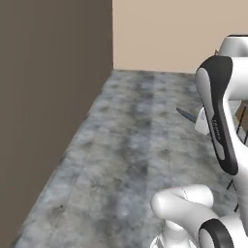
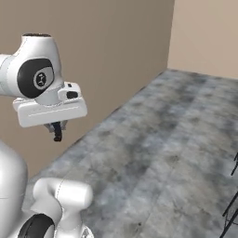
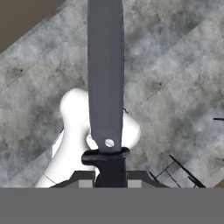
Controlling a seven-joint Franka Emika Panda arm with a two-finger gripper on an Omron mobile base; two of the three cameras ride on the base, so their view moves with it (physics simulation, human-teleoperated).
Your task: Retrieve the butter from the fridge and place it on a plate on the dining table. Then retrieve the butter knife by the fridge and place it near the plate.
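My gripper (image 3: 109, 177) is shut on the black handle of the butter knife (image 3: 105, 78). Its long dark blade runs straight away from the fingers, up the middle of the hand view, over the mottled grey floor. In the left base view the blade's tip (image 1: 186, 115) pokes out to the left from behind my upper arm. From the right base view, the gripper (image 2: 56, 131) hangs under the white hand at mid height, well above the floor. The butter, the fridge, the plate and the dining table are out of view.
A dark brown wall (image 1: 48, 97) runs along the left and meets a beige wall (image 1: 164, 34) at the far end. Grey mottled floor (image 2: 153, 139) stretches ahead. Thin dark stool legs (image 2: 231, 207) stand at the right edge.
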